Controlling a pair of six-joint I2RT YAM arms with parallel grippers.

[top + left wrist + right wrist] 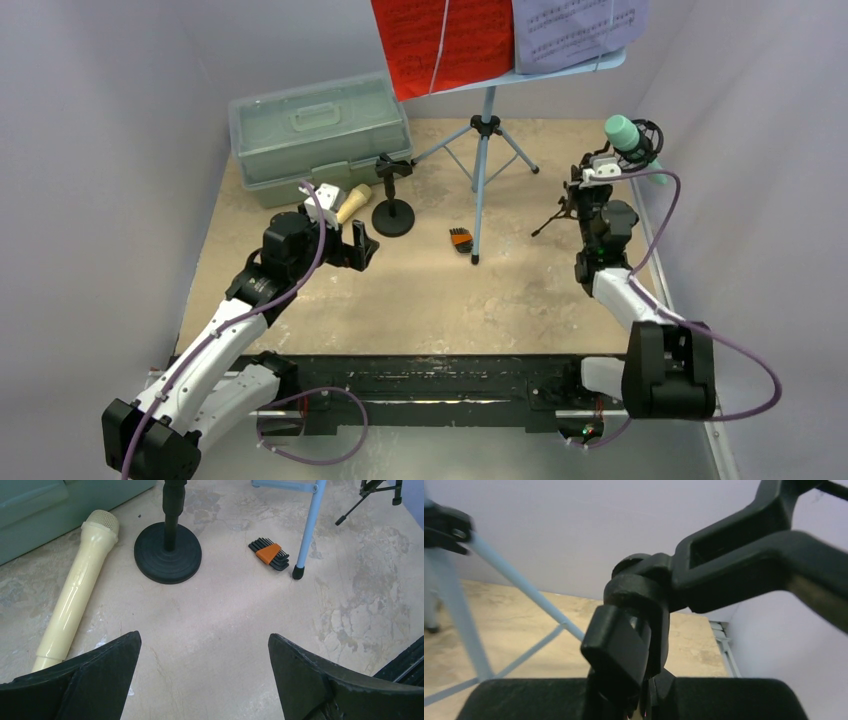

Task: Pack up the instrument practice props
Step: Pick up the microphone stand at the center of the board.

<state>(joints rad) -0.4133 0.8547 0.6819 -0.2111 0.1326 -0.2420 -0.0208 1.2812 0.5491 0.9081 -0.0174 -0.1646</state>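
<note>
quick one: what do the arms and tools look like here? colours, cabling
Both the left arm and right arm have white links between chunky black joints. A purple cable loops loosely along each. The left tool has two broad, matte black wedge fingers; the right tool is black too.

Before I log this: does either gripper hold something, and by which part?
Right gripper grips the tripod mic holder at its stem, just below the swivel joint; left gripper holds nothing.

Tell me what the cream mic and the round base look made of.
Cream mic: likely glossy plastic, bright highlights along its smooth body. Round base: matte black with faint concentric ridges; rubber or coated metal, cannot tell.
</note>
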